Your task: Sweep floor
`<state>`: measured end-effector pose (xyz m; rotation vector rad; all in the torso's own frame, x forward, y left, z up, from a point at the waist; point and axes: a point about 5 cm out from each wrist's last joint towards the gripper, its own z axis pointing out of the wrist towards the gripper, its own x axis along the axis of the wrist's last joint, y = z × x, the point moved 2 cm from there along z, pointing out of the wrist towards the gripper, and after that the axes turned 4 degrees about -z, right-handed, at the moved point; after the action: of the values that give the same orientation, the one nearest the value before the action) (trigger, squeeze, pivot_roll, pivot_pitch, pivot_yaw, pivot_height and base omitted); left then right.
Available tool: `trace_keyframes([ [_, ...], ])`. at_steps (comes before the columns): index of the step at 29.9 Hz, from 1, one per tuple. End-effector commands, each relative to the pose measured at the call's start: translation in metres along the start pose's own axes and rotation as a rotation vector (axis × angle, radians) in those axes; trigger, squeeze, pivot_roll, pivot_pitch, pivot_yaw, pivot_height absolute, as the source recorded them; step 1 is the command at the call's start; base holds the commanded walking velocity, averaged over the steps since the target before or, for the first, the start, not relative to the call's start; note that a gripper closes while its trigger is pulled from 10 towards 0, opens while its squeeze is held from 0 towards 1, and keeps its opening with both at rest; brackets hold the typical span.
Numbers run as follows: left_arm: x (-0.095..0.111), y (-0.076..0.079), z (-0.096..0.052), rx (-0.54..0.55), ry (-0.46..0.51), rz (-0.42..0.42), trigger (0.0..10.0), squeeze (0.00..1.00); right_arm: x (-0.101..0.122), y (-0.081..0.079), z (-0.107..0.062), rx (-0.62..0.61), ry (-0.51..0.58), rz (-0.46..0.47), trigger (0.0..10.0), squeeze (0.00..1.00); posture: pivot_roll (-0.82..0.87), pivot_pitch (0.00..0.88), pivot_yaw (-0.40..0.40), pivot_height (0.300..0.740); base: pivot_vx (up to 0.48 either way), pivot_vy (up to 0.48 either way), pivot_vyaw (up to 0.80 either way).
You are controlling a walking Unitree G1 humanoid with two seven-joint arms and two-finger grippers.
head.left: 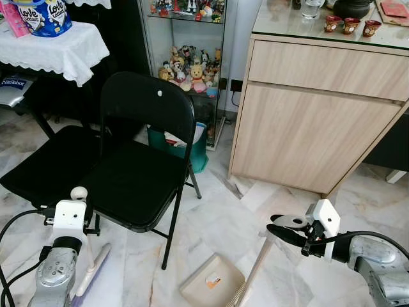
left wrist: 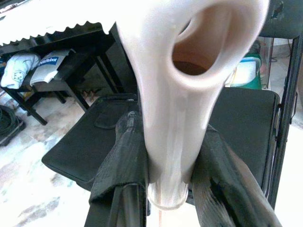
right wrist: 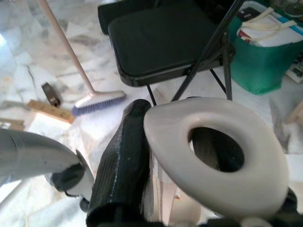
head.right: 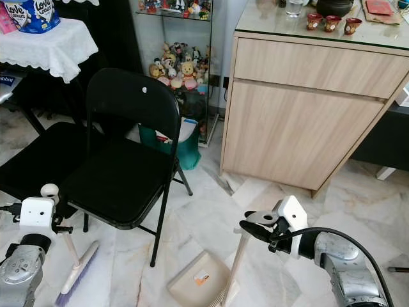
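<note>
The left tool (left wrist: 165, 179) is clamped on the broom (head.right: 75, 272) handle, its bristles on the marble floor (head.right: 204, 224) beside the black folding chair (head.right: 121, 173). The right tool (head.right: 255, 231) grips the dustpan (head.right: 199, 278) handle's looped end, pan resting on the floor.

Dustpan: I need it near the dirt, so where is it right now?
The dustpan sits on the marble floor ahead, right of the black folding chair, its handle held by the right hand.
</note>
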<state>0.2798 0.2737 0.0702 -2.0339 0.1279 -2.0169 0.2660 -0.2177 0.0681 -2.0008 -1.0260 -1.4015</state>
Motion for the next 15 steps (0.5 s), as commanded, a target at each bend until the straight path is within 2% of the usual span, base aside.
trace_keyframes([
  [1, 0.005, -0.006, 0.001, 0.015, 0.026, 0.018, 10.0, 0.0, 0.002, 0.006, -0.001, -0.03, -0.031, -0.052, 10.0, 0.0, 0.0, 0.093, 0.017, 0.74, 0.0, 0.0, 0.0],
  [4, 0.005, -0.006, 0.001, 0.015, 0.027, 0.018, 10.0, 0.0, -0.001, 0.02, -0.002, -0.133, -0.064, -0.067, 10.0, 0.0, 0.0, 0.092, 0.017, 0.74, 0.0, 0.0, 0.0],
  [15, 0.005, -0.006, 0.001, 0.014, 0.028, 0.017, 10.0, 0.0, 0.003, 0.025, -0.003, -0.156, -0.05, -0.085, 10.0, 0.0, 0.0, 0.089, 0.016, 0.74, 0.0, 0.0, 0.0],
])
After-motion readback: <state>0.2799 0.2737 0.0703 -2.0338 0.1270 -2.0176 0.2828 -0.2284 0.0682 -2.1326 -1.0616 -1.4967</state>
